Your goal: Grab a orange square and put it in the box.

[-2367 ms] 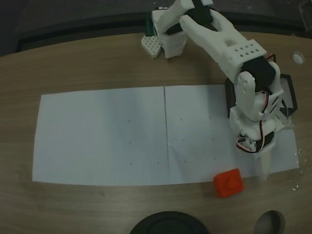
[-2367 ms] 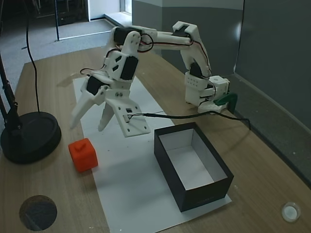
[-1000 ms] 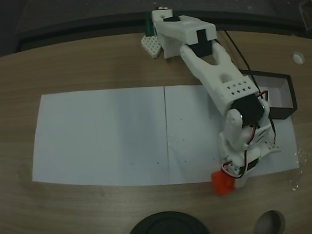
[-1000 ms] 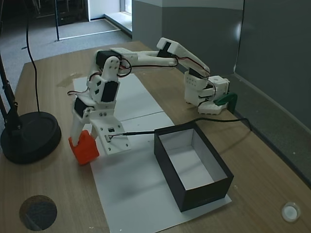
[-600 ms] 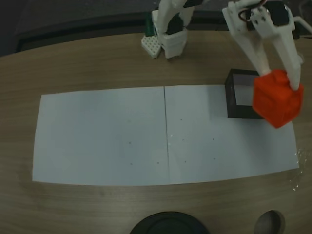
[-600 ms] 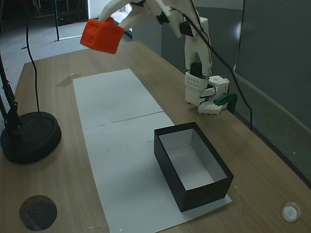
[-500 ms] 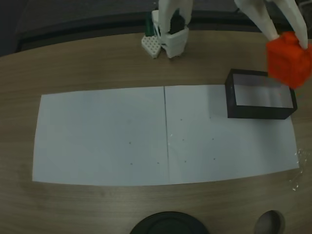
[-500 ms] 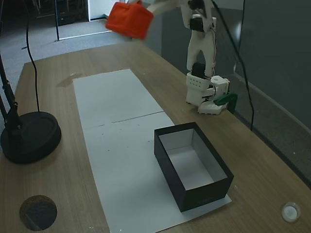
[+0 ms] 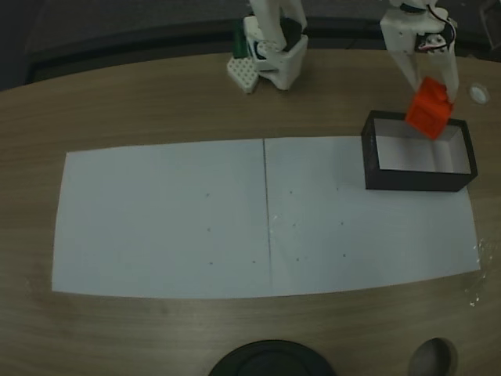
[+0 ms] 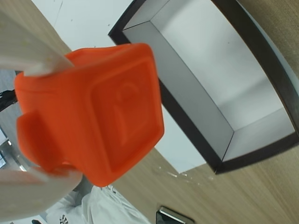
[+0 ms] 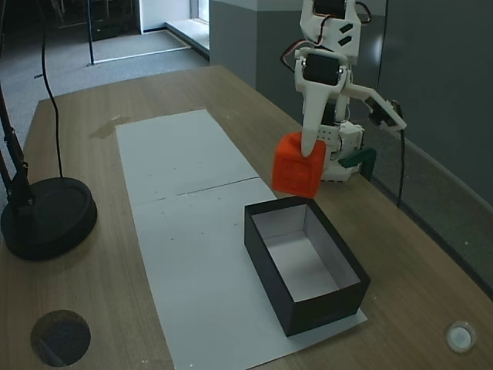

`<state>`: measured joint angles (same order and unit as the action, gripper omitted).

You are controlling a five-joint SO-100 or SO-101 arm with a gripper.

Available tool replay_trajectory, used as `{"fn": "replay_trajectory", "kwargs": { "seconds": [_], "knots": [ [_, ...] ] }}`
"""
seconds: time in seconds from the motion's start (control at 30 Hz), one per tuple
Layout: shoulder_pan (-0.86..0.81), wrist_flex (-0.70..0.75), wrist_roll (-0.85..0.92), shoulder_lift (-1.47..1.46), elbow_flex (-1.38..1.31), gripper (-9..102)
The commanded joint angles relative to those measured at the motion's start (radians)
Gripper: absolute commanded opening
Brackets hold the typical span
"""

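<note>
End effector [image 11: 302,163] clamped on orange square [image 11: 298,166], held above box [image 11: 331,296]

Orange square [image 11: 299,166] in claw [image 11: 302,160], above box [image 11: 323,298] end; box on paper [image 11: 192,254].

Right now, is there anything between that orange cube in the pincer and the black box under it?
Nothing. In a fixed view the orange cube hangs above the far end of the box, with only air between; the white interior is bare.
</note>
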<state>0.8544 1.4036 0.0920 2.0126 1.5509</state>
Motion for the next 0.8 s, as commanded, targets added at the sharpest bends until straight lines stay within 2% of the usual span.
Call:
{"fn": "replay_trajectory", "kwargs": {
  "seconds": [0.0,0.4,0.6,0.67,0.77],
  "knots": [
    [0.008,-0.094,0.003,0.048,0.100,1],
    [0.034,-0.347,-0.011,0.043,0.374,1],
    [0.071,-0.399,-0.026,0.043,0.430,1],
    [0.063,-0.399,-0.052,0.043,0.425,6],
    [0.037,-0.396,-0.098,0.043,0.420,25]
  ]
}}
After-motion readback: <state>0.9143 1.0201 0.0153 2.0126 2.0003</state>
